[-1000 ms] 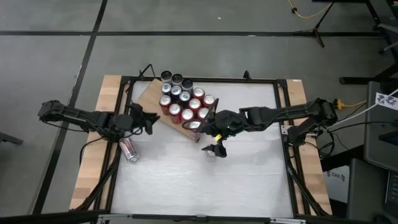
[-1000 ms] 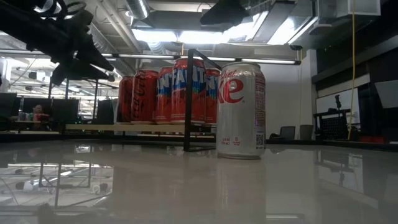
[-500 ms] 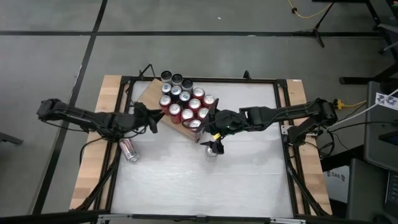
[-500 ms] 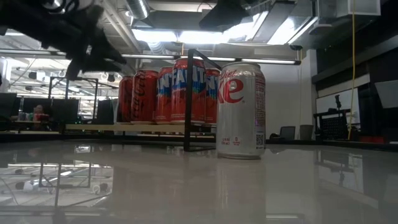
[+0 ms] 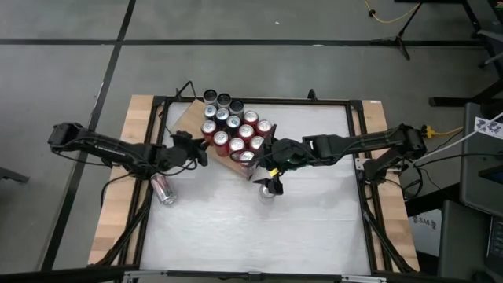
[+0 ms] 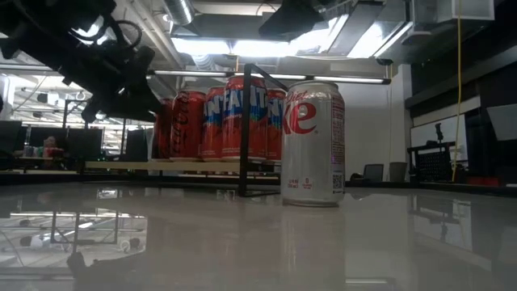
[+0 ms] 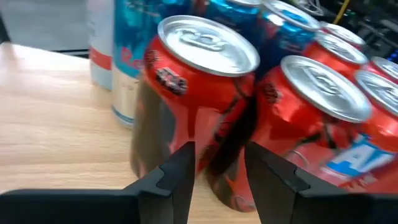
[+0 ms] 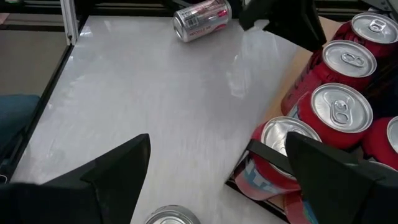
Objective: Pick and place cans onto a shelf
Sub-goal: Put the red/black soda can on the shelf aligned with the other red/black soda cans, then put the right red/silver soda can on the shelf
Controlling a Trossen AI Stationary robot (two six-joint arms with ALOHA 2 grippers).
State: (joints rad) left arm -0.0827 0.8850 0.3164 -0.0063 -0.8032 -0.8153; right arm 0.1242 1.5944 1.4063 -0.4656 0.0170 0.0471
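The white tabletop [image 5: 236, 228] carries the wooden shelf [image 5: 189, 119], which lies angled toward its far left part, a thin black frame [image 5: 263, 153] standing at its near end. On the board a cluster of cans [image 5: 234, 132] stands packed tight, mostly red, with blue-and-silver ones at the far side. The left gripper [image 5: 198, 151] sits low at the cluster's left edge, over the bare wood; its fingers [image 7: 180, 177] are set narrow, with nothing between them, and point at the nearest red can [image 7: 196, 93], which blocks most of what lies behind. The right gripper [image 5: 271, 179] hangs just off the framed end of the shelf, jaws spread wide and empty, above a silver Diet Coke can [image 6: 313, 144] that stands upright on the table just beside the frame. Whether a finger touches that can is hard to tell from above. A silver-and-red can [image 5: 163, 189] lies on its side near the table's left edge, well apart from the shelf.
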